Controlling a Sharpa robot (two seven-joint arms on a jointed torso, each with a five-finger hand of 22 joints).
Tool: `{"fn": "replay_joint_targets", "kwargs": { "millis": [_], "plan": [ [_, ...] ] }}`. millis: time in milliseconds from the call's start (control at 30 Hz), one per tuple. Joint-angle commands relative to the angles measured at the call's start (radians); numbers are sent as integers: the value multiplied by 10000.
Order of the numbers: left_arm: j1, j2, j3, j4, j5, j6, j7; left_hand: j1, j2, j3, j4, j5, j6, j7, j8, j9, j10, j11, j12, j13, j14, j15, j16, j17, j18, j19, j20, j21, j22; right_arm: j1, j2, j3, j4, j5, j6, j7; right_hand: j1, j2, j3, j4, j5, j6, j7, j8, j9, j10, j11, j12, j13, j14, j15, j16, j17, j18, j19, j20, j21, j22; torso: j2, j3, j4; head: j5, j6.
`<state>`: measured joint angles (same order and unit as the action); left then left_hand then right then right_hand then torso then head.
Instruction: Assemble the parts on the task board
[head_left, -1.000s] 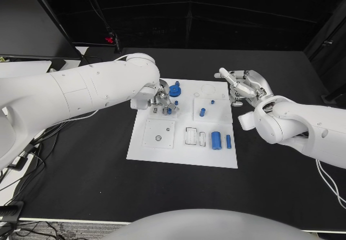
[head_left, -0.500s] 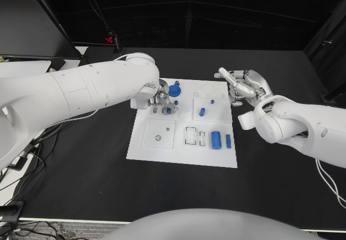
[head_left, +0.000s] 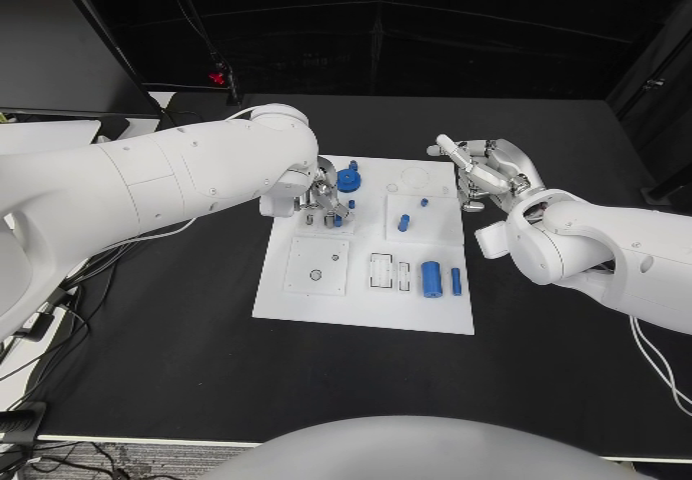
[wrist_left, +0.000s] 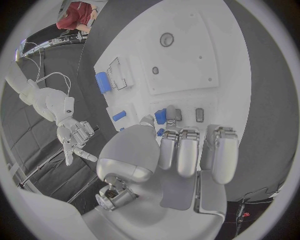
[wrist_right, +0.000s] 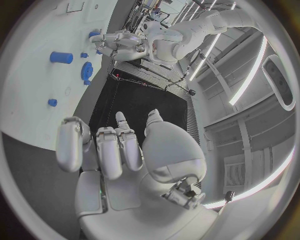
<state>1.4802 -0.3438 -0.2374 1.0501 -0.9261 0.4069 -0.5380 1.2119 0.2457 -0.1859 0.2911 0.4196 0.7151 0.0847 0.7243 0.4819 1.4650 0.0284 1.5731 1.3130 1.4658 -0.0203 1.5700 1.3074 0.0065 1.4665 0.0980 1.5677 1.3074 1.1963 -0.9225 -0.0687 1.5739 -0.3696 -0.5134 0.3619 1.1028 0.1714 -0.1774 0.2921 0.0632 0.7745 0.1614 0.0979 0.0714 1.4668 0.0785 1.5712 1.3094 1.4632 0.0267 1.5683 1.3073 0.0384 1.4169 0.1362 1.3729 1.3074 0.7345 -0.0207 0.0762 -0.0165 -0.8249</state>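
The white task board (head_left: 361, 300) lies mid-table. My left hand (head_left: 320, 200) hangs over its far left corner, fingers pointing down. In the left wrist view its thumb and a fingertip (wrist_left: 170, 113) close round a small blue peg (wrist_left: 160, 116); a second small blue piece (wrist_left: 161, 132) sits just under the fingers. A blue gear (head_left: 348, 180) stands right beside that hand. A short blue peg (head_left: 405, 222) stands in the middle block. A thick blue cylinder (head_left: 431, 278) and a thin blue pin (head_left: 457, 281) lie near the right edge. My right hand (head_left: 483, 175) hovers past the far right corner, fingers apart, holding nothing.
Black table (head_left: 173, 330) surrounds the board on all sides. A square white block with a round hole (head_left: 317, 266) and several rectangular slots (head_left: 382, 271) sit on the board's near half. The right wrist view shows the board (wrist_right: 37, 80) far from the right hand's fingers (wrist_right: 100, 145).
My left hand has stayed almost still over the same corner. The right hand and the loose parts stay where they were.
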Motion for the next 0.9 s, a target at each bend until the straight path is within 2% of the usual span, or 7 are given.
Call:
{"fn": "replay_joint_targets", "kwargs": {
  "millis": [33, 467, 800, 900],
  "plan": [
    [12, 5, 9, -14, -33, 126, 62, 350, 163, 106, -4, 67, 80, -34, -63, 36, 1058, -63, -23, 2578, 1050, -65, 8, 2634, -65, 1043, -50, 31, 2634, 12, 7, 3, 5, 18, -9, -10, 8, 98, -67, -13, 59, -53, 18, 34, 17, 1040, 1, -4, 2614, 1076, -37, 25, 2635, 174, -52, -37, -36, 1696, 1, 0, -2, 9, -14],
    [9, 3, 9, -27, -33, 97, 143, 1249, -88, 664, -41, 293, 208, -92, -268, 257, 1058, -118, -23, 2578, 1050, -125, 8, 2634, -65, 1043, -106, 31, 2634, 12, 19, 0, -27, 18, 11, -109, 18, 117, -72, -12, 55, -50, 21, 46, 19, 1040, 6, -4, 2614, 1076, -33, 25, 2635, 179, -64, -34, -53, 1689, 8, -5, -4, 9, -29],
    [8, -9, 9, -31, -33, 57, 273, 2043, -294, 1592, -32, 355, 400, -93, -556, 403, 1058, -134, -23, 2578, 1050, -151, 8, 2634, -65, 1043, -119, 31, 2634, 11, 25, -4, -53, 18, 27, -179, 44, 180, -119, -10, -35, -46, 34, 92, 23, 1040, 27, -4, 2614, 1076, -15, 25, 2635, 184, -75, -20, -81, 1682, 7, -2, 1, -18, -68],
    [8, -2, 9, -26, -33, 5, 329, 2240, -365, 2101, -31, 346, 490, -79, -678, 461, 1058, -139, -23, 2578, 1050, -153, 8, 2634, -65, 1043, -103, 31, 2634, 11, 32, -6, -69, 18, 34, -198, 46, 183, -120, -11, -39, -47, 34, 94, 23, 1040, 27, -4, 2614, 1076, -14, 25, 2635, 185, -79, -19, -86, 1680, 7, -2, 1, -18, -68]
  ]
}}
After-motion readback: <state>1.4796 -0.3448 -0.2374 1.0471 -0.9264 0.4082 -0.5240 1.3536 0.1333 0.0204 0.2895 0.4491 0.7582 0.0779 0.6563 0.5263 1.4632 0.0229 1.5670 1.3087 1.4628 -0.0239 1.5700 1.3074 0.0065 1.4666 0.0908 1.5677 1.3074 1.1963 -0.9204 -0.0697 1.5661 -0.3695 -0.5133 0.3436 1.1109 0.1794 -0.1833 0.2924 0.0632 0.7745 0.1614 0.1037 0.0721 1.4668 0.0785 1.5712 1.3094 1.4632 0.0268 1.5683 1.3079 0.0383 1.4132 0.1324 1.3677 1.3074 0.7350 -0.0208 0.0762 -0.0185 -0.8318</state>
